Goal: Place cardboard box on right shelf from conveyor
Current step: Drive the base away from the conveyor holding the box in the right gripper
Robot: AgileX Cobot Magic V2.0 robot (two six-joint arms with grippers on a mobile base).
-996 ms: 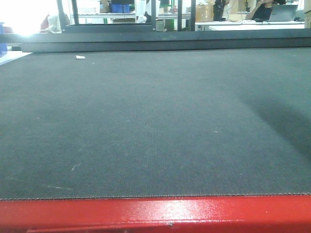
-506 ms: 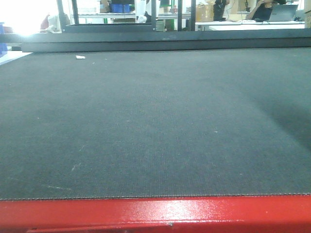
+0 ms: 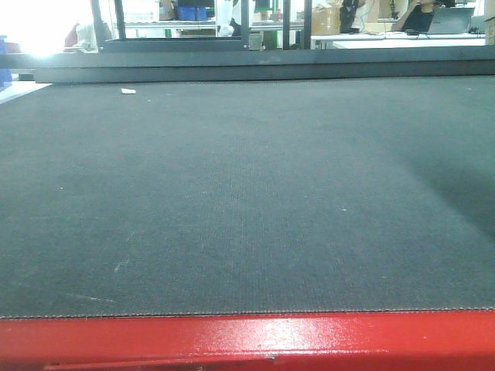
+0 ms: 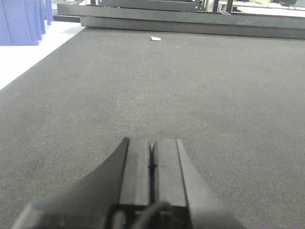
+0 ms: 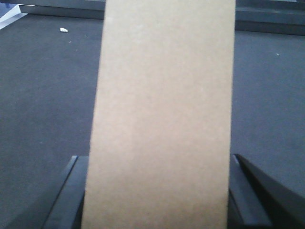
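The cardboard box [image 5: 164, 109], plain tan and tall, fills the middle of the right wrist view. My right gripper [image 5: 156, 159] is shut on it, with one dark finger [image 5: 71, 191] on each side of it. The box hangs over the dark belt of the conveyor [image 3: 232, 193], whose red frame [image 3: 247, 340] runs along the near edge. My left gripper [image 4: 152, 143] is shut with nothing in it, low over the belt. Neither gripper nor the box appears in the front view. The right shelf is out of view.
A small white scrap [image 3: 128, 91] lies on the belt near its far left. A dark rail [image 3: 247, 66] borders the belt's far edge. Blue bins [image 4: 24, 21] stand beyond the belt's left side.
The shadow on the right side of the belt has drawn back slightly toward the right edge. Nothing else differs in the front view.
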